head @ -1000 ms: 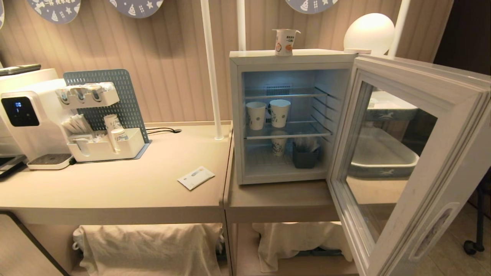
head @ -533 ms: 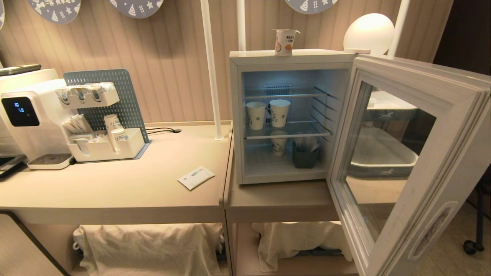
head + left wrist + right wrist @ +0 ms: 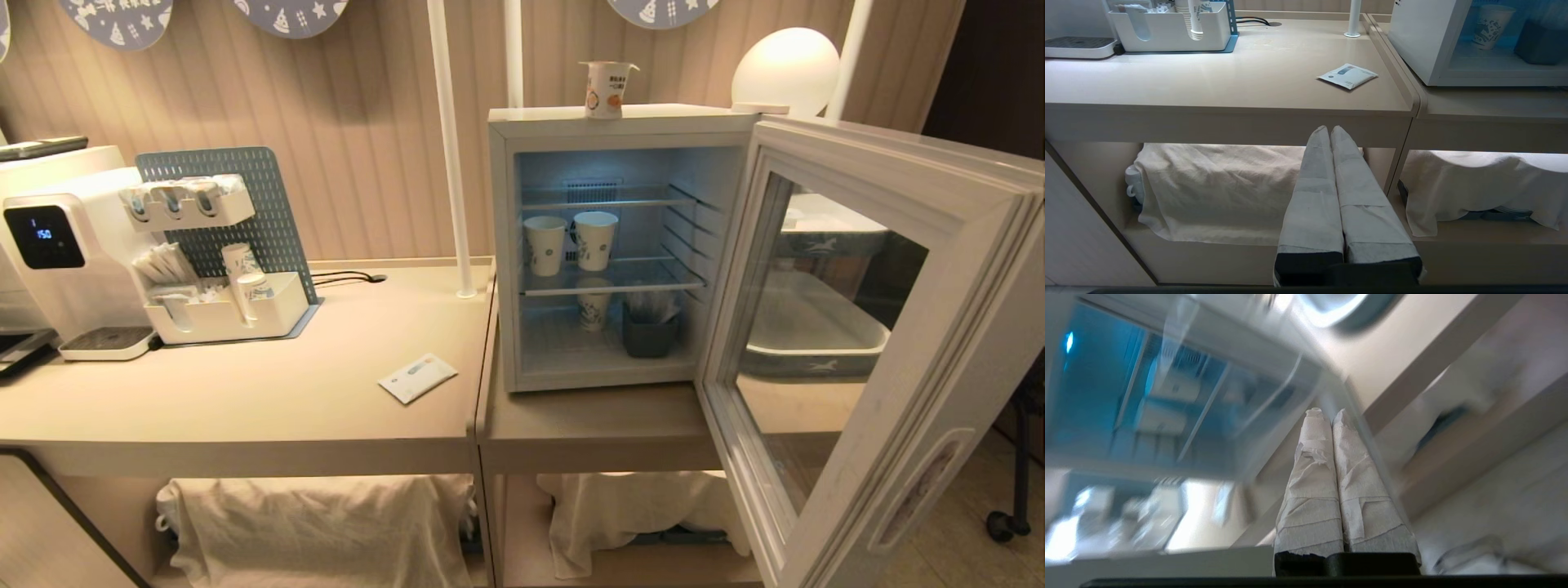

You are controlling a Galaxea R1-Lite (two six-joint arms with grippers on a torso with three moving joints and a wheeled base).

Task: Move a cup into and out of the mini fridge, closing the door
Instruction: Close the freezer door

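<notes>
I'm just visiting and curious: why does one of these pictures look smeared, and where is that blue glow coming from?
Right wrist view: everything behind the right hand is streaked with motion blur. Head view: sharp, and the bluish light glows inside the fridge, whose door hangs open. Left wrist view: crisp, with the left hand below the bright tabletop.

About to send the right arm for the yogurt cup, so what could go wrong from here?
1. The yogurt cup stands high on top of the mini fridge; a shut right claw could knock it over.
2. The door hangs wide open on the right, inviting a bump from that arm.
3. Paper cups crowd the middle shelf.
</notes>
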